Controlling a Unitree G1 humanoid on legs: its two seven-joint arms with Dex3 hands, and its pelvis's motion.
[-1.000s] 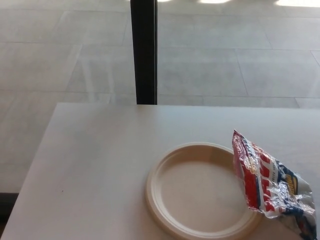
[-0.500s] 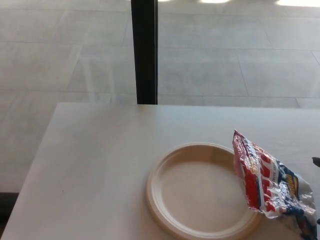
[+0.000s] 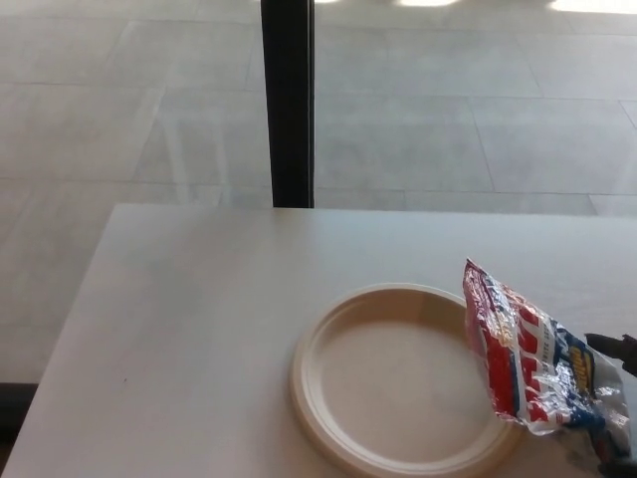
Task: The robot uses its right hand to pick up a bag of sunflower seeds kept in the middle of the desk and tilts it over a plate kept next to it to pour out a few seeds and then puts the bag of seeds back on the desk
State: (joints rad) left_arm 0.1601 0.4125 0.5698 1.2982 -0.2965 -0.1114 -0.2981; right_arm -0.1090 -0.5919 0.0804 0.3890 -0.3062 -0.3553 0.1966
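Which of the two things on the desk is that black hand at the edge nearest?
The seed bag: the right hand shows right beside it, while the plate lies farther left.

single head view, looking down and forward over the desk (image 3: 179, 329), floor (image 3: 448, 119) beyond, fairly close

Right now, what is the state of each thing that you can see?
Bag of seeds: standing on the desk, leaning over the plate's right rim, not lifted.
Plate: empty, no seeds.
Right hand: only black fingertips show beside the bag.
Left hand: not in view.
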